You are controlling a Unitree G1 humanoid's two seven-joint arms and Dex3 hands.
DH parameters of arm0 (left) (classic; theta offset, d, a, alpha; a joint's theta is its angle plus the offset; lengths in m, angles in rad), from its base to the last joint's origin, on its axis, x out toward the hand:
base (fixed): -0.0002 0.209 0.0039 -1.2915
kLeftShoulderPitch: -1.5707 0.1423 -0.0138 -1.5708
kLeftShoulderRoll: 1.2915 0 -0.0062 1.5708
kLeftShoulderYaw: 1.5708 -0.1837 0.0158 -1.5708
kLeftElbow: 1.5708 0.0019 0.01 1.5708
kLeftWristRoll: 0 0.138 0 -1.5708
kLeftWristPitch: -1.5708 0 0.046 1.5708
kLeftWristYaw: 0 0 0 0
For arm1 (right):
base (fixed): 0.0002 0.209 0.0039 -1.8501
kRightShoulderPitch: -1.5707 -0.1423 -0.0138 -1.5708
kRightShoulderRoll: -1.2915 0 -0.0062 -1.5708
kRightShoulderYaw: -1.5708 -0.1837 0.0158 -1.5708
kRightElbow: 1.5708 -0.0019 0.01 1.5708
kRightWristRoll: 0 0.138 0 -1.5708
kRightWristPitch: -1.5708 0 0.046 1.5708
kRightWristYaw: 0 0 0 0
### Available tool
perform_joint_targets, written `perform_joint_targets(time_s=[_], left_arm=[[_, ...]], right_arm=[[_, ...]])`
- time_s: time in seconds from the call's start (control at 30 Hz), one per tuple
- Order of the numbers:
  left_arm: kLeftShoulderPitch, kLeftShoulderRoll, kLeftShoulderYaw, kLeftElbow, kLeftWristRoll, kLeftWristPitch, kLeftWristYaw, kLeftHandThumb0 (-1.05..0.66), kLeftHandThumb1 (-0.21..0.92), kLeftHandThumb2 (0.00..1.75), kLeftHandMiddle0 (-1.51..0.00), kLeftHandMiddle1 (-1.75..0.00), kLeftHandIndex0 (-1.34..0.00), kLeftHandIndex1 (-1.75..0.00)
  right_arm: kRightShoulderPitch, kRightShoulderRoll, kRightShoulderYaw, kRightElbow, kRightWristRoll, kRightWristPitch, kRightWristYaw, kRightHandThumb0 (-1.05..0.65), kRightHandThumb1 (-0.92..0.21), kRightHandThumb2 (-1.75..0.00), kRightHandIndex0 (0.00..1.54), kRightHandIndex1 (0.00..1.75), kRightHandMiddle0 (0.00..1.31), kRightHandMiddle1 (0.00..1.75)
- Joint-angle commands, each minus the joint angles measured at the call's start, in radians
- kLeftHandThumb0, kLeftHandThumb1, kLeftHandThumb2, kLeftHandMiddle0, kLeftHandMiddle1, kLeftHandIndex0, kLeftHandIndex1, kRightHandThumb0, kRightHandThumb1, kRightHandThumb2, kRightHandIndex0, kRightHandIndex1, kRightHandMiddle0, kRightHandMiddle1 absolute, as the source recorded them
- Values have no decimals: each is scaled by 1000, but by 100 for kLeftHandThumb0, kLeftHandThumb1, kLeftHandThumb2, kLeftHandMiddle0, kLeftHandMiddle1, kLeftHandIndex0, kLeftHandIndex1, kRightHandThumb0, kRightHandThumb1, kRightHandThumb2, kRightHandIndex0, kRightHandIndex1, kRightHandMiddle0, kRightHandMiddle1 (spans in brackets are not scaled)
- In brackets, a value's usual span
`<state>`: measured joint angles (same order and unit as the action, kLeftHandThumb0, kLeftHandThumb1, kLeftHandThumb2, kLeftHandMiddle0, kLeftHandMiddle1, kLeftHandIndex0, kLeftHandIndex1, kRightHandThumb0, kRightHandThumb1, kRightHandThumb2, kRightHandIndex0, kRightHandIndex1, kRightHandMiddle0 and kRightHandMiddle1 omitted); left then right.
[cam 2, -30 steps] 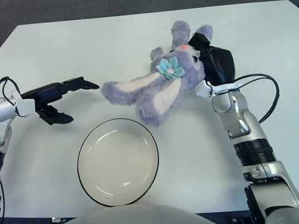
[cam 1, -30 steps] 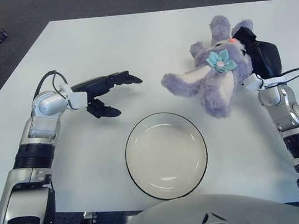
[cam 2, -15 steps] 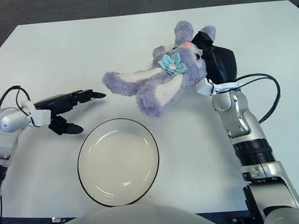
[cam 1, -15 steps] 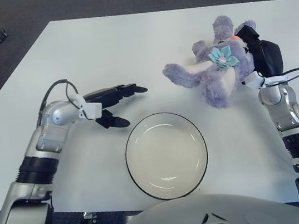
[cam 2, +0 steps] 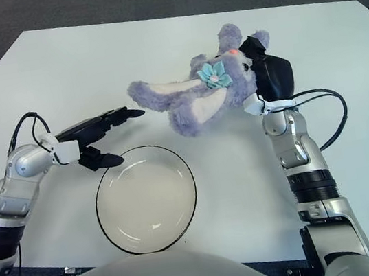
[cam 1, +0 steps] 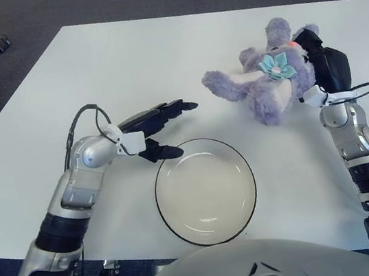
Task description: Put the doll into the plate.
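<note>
white table (cam 1: 124, 57) over dark carpet, your plate (cam 1: 205, 190) near the front edge, nothing in it yet. your right hand (cam 1: 323, 68) has the purple doll (cam 1: 263, 83) gripped at its far side, fingers closed on it; over the last second the doll has drifted slightly back and right, so it is no closer to the plate, hanging beyond its upper right. your left hand (cam 1: 158, 124) has moved in from the left, fingers spread and holding nothing, thumb now just at the plate's upper-left rim. judgement: looks like a set-up to steady the plate or receive the doll; transfer not yet begun.
</note>
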<state>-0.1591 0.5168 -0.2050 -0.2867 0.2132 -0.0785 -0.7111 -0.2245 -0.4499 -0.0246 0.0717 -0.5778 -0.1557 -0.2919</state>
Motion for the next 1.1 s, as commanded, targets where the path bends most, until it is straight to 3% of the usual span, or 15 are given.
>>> perform_joint_targets(time_s=[0.0,0.4,0.63,0.87,1.07], left_arm=[[25,-9,-12,-25,2,45,17,-101,92,45,0,-63,0,-52],[46,-19,-36,-186,-58,220,-16,-103,92,42,0,-50,0,-26],[45,6,-41,-214,-65,254,-35,-105,92,41,0,-36,0,-5],[53,12,-50,-244,-74,304,-40,-105,92,40,0,-26,0,0],[40,41,-79,-310,-60,406,-70,-105,92,44,0,-15,0,0]], right_arm=[[-29,-2,-15,-2,6,3,-10,0,-1,-168,85,175,60,175],[-33,1,-14,-3,13,16,-1,0,-4,-165,83,175,58,175],[-38,3,-10,-2,4,25,-6,0,-6,-162,81,175,57,175],[-38,5,-11,-6,9,31,-5,0,-7,-161,80,175,56,175],[-38,2,-10,-6,3,30,-9,0,-8,-159,80,172,55,175]])
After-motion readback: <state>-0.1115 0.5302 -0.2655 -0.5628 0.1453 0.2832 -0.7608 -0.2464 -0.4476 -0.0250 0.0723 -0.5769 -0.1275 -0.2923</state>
